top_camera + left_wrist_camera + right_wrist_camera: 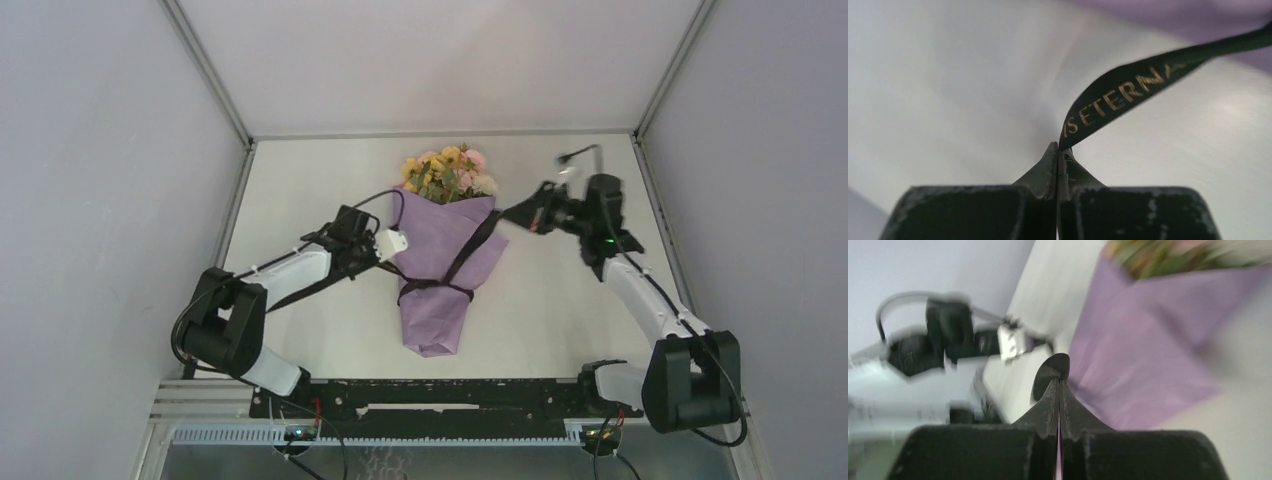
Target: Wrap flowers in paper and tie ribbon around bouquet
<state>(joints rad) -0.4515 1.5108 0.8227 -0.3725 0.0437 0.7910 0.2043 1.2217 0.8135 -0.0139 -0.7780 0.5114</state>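
With the bouquet (440, 275) lying in the middle of the surface (570, 310), its ribbon (1128, 92) pinched by one end in the fully closed left pincer (1057, 149) and by the other in the fully closed right pincer (1059, 382), a hard pull could slip an end off the tips or drag the light bouquet sideways

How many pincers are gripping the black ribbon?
2. The left pincer, at the bouquet's left side, pinches one ribbon end; the right pincer, at its upper right, pinches the other.
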